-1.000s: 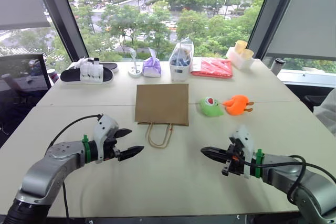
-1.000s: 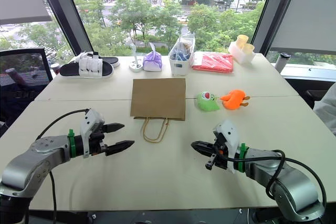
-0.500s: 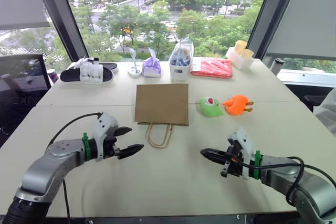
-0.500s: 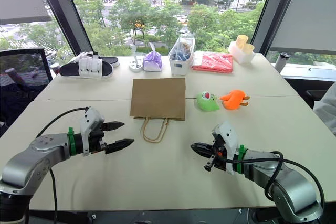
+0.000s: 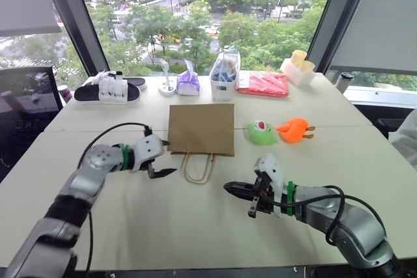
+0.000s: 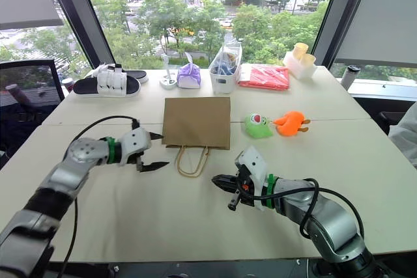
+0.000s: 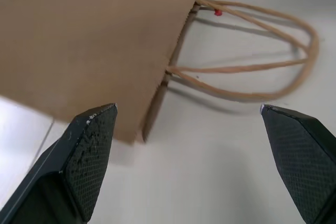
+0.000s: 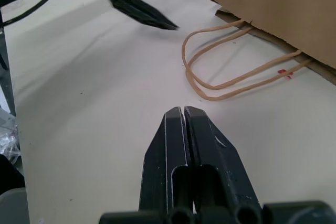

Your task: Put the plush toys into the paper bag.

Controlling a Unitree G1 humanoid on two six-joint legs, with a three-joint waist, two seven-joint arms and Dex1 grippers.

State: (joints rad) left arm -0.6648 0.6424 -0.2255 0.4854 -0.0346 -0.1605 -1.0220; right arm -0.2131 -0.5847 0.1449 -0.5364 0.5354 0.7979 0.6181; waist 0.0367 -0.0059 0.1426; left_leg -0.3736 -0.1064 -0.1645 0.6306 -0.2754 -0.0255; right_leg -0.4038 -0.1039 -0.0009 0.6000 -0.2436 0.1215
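Left hand gapes wide beside paper bag's near-left corner.

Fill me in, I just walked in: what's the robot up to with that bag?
It is setting up to bag the toys. The left gripper, open, is at the near left corner of the flat paper bag. The right gripper is shut and empty. The green toy and orange toy lie untouched beside the bag.
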